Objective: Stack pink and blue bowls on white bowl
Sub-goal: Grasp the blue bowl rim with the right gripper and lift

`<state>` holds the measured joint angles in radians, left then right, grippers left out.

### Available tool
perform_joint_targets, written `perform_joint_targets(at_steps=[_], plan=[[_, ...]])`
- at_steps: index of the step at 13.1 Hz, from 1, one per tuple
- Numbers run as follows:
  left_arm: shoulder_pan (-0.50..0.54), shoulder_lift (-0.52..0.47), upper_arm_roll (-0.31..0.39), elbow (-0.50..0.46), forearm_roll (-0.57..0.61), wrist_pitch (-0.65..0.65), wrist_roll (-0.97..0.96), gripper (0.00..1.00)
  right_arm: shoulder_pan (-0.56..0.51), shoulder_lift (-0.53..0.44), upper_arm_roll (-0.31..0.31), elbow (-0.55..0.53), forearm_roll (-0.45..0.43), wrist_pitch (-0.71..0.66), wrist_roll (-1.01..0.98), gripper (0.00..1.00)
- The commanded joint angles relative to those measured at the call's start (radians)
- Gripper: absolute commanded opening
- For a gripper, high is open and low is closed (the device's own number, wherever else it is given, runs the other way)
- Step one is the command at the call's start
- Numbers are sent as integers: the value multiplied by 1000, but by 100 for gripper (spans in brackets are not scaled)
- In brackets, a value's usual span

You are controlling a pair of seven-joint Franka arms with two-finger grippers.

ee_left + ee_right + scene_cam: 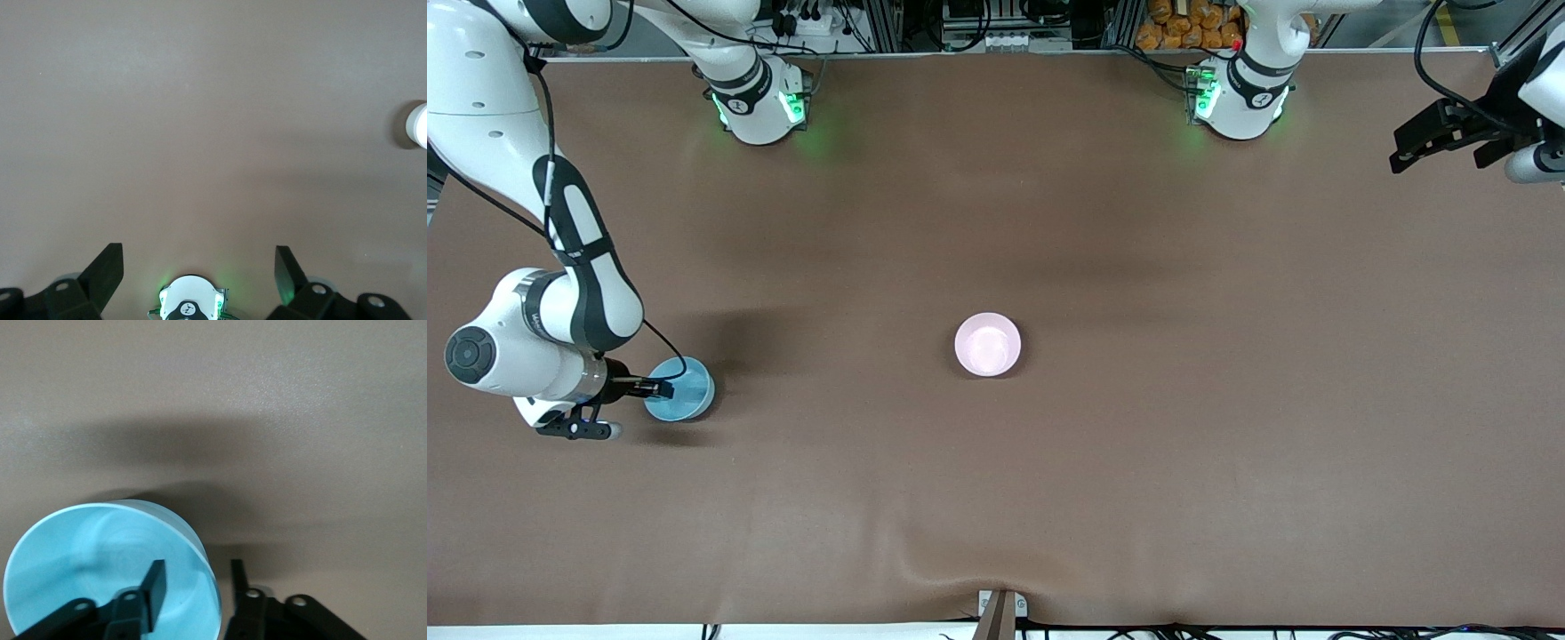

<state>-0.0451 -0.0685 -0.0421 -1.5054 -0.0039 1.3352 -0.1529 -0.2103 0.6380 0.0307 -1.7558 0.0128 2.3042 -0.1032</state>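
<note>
The light blue bowl (685, 391) (80, 567) stands upright near the right arm's end of the table. My right gripper (663, 388) (197, 577) is down at its rim, one finger inside and one outside the wall. The jaws are open, and the inner finger stands apart from the wall. A pale pink bowl (987, 344) sits upright at the table's middle. The white bowl (419, 125) shows only as a curved white wall at the edge of the left wrist view. Whether the pink bowl sits in it, I cannot tell. My left gripper (1440, 151) (200, 257) waits open and empty, up over the left arm's end of the table.
Brown cloth covers the table (1138, 462). The two arm bases (760, 107) (1240, 102) stand along the edge farthest from the front camera. A small clamp (1000, 609) sits at the nearest edge.
</note>
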Motion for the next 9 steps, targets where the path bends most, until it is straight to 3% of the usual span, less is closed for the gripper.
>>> perform_joint_targets(at_steps=[1, 9], plan=[[11, -2, -5, 2, 35, 9, 27, 100, -15, -3, 12, -7, -2, 15, 5, 0], [16, 10, -7, 4, 11, 35, 24, 100, 6, -37, 18, -1, -2, -6, 11, 0]])
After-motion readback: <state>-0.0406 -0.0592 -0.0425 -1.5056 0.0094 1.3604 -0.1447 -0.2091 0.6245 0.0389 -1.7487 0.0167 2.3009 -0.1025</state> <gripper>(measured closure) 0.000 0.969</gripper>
